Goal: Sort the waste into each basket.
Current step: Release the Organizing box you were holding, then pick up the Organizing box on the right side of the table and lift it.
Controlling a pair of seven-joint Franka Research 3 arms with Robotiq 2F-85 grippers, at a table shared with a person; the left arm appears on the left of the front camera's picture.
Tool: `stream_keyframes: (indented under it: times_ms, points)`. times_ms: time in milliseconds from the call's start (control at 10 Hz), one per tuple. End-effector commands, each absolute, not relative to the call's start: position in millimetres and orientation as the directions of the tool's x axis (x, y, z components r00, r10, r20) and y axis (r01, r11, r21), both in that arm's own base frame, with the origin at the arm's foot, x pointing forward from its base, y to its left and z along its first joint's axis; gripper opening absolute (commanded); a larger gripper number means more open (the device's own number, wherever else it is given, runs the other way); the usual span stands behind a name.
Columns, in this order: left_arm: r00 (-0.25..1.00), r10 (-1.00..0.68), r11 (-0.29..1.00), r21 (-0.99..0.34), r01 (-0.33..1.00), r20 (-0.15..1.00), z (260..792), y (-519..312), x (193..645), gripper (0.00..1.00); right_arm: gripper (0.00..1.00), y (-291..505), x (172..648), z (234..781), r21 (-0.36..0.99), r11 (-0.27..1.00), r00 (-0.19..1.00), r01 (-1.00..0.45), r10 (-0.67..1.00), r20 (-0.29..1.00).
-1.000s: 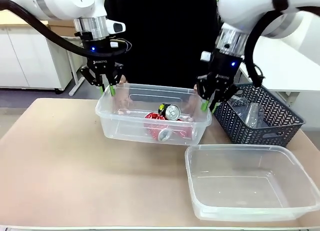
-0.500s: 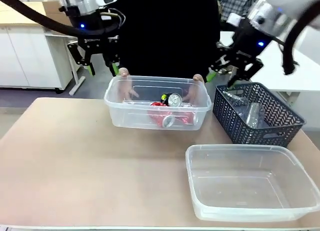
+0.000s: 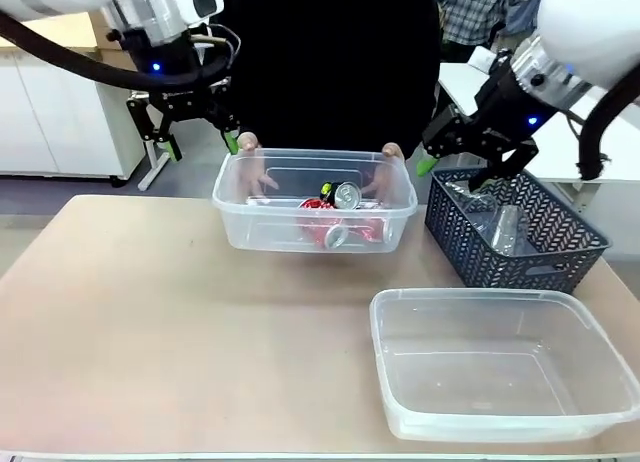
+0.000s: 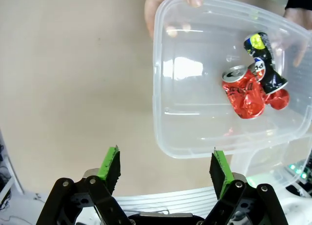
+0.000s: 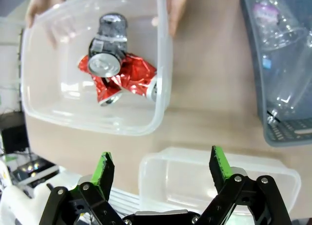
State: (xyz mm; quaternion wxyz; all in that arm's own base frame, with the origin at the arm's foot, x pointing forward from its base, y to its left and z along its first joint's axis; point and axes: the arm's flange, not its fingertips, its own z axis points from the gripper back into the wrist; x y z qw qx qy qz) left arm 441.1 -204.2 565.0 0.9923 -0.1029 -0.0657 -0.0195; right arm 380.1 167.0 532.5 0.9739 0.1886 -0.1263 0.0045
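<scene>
The left gripper (image 3: pixel 200 142) and right gripper (image 3: pixel 457 169) hang spread and empty above the far tub (image 3: pixel 262 234) — the person's hands (image 3: pixel 247 144) hold it, with the cans (image 3: pixel 340 229) inside. The near tub (image 3: pixel 480 298) is bare. The bottles (image 3: pixel 500 222) in the dark basket (image 3: pixel 520 262) likely come next — a reach for the right arm.

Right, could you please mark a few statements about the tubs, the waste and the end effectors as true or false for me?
1. The cans lie in the far clear tub. True.
2. The bottles lie in the same tub as the cans. False: they lie in the dark grey basket.
3. A person's hands hold the far clear tub. True.
4. The left end effector is shut on a can. False: it is open, holding nothing.
</scene>
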Motion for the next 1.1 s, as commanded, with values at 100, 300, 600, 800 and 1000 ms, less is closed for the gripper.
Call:
stream_keyframes:
  times_ms: [100,300,600,800,1000]
  points:
    - [0.991,-0.027,0.981,-0.188,0.052,0.135,570.9,-205.6,441.5,0.94,1.0,168.2,379.0,541.5,0.358,0.931,0.966,-0.064,-0.032,0.257]
    - [0.991,-0.027,0.981,-0.188,0.052,0.135,570.9,-205.6,441.5,0.94,1.0,168.2,379.0,541.5,0.358,0.931,0.966,-0.064,-0.032,0.257]
    - [0.991,-0.036,0.996,-0.073,0.045,0.125,591.9,-206.9,446.4,0.95,1.0,167.5,378.7,537.6,0.367,0.928,0.965,-0.062,-0.038,0.258]
    - [0.97,-0.222,0.924,-0.297,0.241,0.098,642.4,-196.1,416.8,0.95,1.0,106.8,307.8,588.4,0.663,0.737,0.984,-0.134,0.02,0.177]
    - [0.937,-0.303,0.64,-0.691,0.336,0.175,649.8,-138.0,372.7,0.95,1.0,35.7,245.0,611.2,0.897,0.44,0.989,0.041,-0.145,0.026]
